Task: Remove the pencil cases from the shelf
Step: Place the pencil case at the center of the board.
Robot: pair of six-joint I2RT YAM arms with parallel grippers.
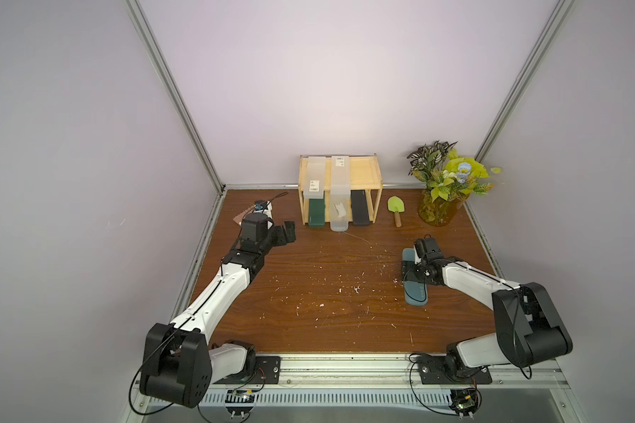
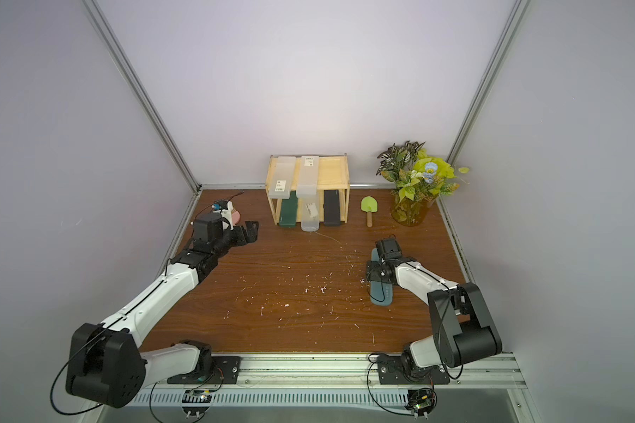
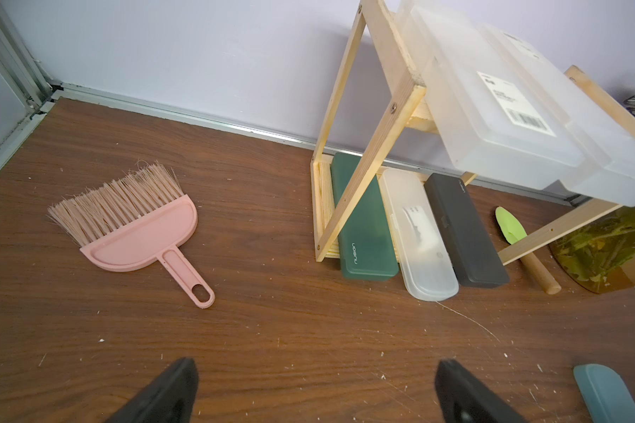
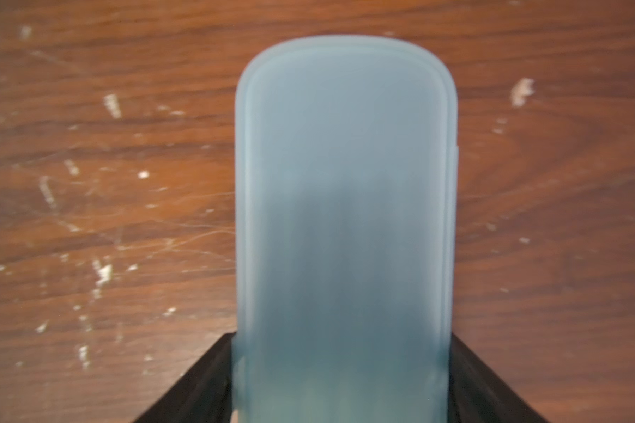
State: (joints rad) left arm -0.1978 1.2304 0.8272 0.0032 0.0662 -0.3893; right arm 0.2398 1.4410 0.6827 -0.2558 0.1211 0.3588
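The shelf (image 1: 363, 172) stands at the back of the table. Two frosted grey pencil cases (image 1: 316, 175) (image 1: 340, 177) lie on its top board. On the lower board lie a dark green case (image 3: 363, 227), a clear rounded case (image 3: 422, 241) and a black case (image 3: 462, 234), their ends sticking out in front. A teal case (image 1: 417, 291) lies on the table at the right. My right gripper (image 4: 340, 340) is shut on it, a jaw against each long side. To the shelf's left, my left gripper (image 3: 316, 370) hangs open over bare wood, holding nothing.
A pink brush (image 3: 132, 227) lies on the table left of the shelf, near the left wall. A green trowel (image 1: 396, 208) and a vase of plants (image 1: 440, 208) stand right of the shelf. Walls close in the back and both sides.
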